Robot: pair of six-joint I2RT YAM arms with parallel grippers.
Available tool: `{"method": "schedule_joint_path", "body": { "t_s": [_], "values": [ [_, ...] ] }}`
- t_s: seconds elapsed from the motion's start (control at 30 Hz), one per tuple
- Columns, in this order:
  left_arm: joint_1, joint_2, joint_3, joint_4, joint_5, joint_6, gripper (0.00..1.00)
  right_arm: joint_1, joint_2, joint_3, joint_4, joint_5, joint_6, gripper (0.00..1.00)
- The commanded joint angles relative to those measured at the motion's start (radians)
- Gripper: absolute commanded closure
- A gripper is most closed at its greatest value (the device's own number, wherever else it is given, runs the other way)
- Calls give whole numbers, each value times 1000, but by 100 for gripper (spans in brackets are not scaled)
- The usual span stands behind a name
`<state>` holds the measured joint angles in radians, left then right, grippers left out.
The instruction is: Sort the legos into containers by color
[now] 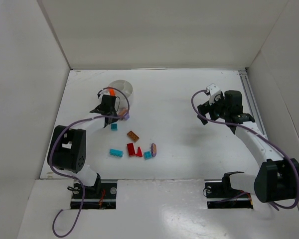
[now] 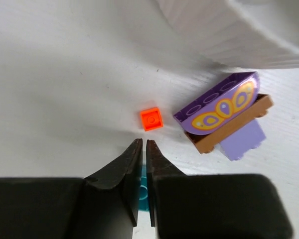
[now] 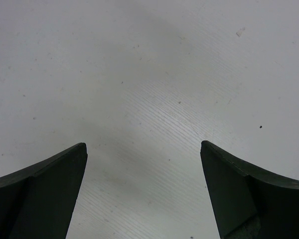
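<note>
We judge the sorting barely begun. Our left hand [image 2: 143, 149] is clenched on nothing, its tips just short of a tiny orange lego [image 2: 152, 118] near the white dish [image 1: 124, 85], whose wells we cannot see into. Teal, red and brown legos [image 1: 131, 149] lie loose on the bench [image 1: 189, 149]. The right hand [image 3: 144, 149] hangs released over the bench. We find no readable writing, only a butterfly print on the purple piece [image 2: 224, 102].
</note>
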<state>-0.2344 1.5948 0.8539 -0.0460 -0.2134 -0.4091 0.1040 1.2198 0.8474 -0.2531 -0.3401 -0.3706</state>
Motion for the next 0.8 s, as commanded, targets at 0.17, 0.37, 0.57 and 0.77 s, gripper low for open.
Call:
{"method": "schedule_joint_path", "body": {
  "t_s": [0.17, 0.37, 0.57, 0.77],
  "values": [
    [10, -148, 112, -6, -49, 15, 95, -17, -29, -10, 28, 1, -8, 0],
    [20, -130, 97, -6, 17, 49, 75, -17, -29, -10, 28, 10, -8, 0],
    [20, -96, 45, -6, 26, 7, 68, -17, -8, -10, 28, 10, -8, 0],
    [20, -55, 11, 6, 63, 7, 66, -17, 3, -10, 28, 10, -8, 0]
  ]
}}
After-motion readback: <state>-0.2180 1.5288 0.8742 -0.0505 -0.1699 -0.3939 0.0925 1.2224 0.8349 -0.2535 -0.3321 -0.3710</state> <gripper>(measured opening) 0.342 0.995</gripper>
